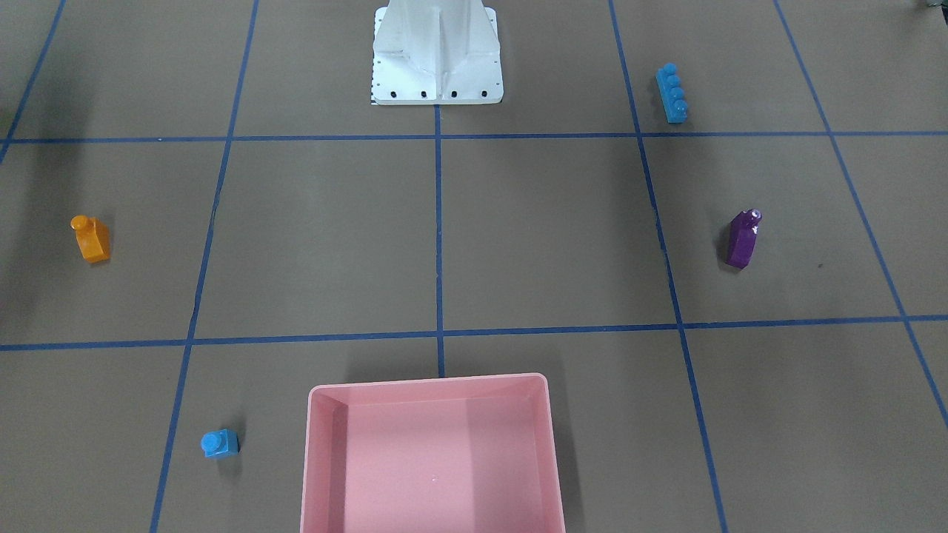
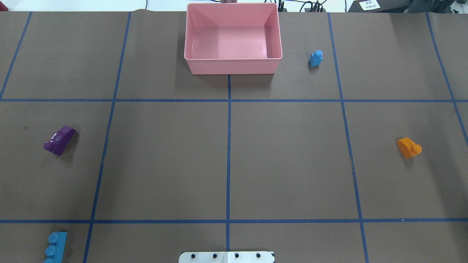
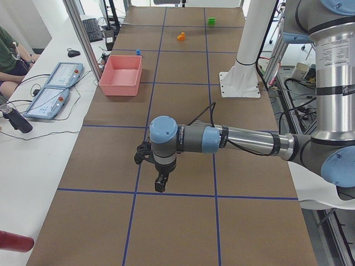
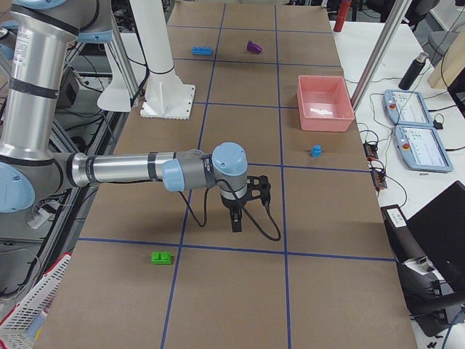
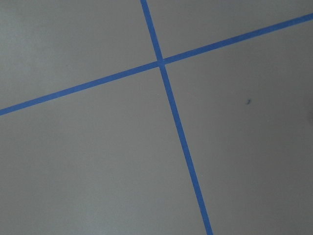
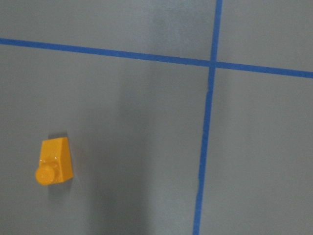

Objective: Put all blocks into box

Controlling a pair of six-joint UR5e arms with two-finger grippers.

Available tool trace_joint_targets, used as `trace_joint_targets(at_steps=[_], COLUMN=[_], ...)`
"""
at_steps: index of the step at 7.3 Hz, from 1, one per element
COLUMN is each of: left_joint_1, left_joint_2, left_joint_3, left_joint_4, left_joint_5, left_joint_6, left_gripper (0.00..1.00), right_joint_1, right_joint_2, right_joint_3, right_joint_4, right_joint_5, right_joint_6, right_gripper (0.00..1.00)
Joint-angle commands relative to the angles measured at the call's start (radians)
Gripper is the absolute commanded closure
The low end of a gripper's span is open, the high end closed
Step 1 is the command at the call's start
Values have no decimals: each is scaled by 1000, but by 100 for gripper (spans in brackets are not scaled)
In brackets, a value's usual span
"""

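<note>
The pink box stands at the table's far middle, with no brick inside. The orange brick lies at the right and shows in the right wrist view. The purple brick lies at the left. The small blue brick is right of the box. The long blue brick is at the near left. The green brick lies near my right gripper. My left gripper hangs over bare table. I cannot tell whether either gripper is open or shut.
The white robot base stands at the near middle edge. Blue tape lines divide the brown table into squares. Tablets and cables lie on the operators' side table, where a person sits.
</note>
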Motion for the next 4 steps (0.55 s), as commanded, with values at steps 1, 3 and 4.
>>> trace_joint_targets(at_steps=[1, 3, 4], left_joint_1=[3, 3, 3], left_joint_2=[0, 0, 0], left_joint_3=[3, 8, 8], left_joint_4=[-1, -2, -2], left_joint_5=[0, 0, 0], left_joint_6=[0, 0, 0], left_gripper=[0, 0, 0], right_joint_1=[-216, -400, -440], right_joint_2=[0, 5, 33], right_joint_3=[-6, -29, -73], right_joint_4=[228, 332, 383], right_joint_5=[-56, -213, -222], right_joint_6=[320, 397, 396], right_gripper=[0, 0, 0])
